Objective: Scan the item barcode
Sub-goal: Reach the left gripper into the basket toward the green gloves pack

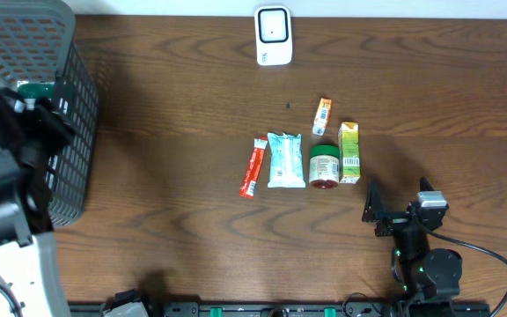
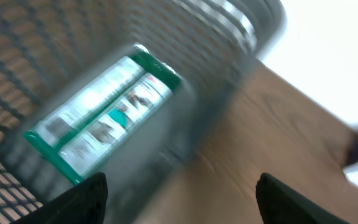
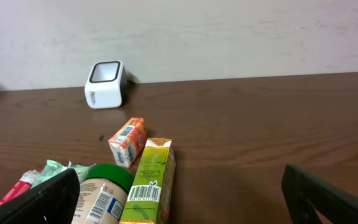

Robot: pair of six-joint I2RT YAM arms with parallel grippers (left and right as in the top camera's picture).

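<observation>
One green and white box [image 2: 104,112] lies in the grey mesh basket [image 1: 69,132] at the desk's far left corner, so I think it is done. A red stick pack [image 1: 253,167], blue-green packet [image 1: 283,160], green-lidded jar [image 1: 324,165], yellow-green carton [image 1: 349,151] and small orange carton [image 1: 322,116] wait mid-desk, in front of the white scanner [image 1: 273,35]. The left gripper [image 2: 182,193] hangs over the basket, wide open and empty. The right gripper [image 3: 182,202] is open too, low by the front edge.

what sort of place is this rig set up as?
Likely a mock shop checkout: a white scanner at the far edge of the table, a row of packaged groceries, and a grey mesh basket.
</observation>
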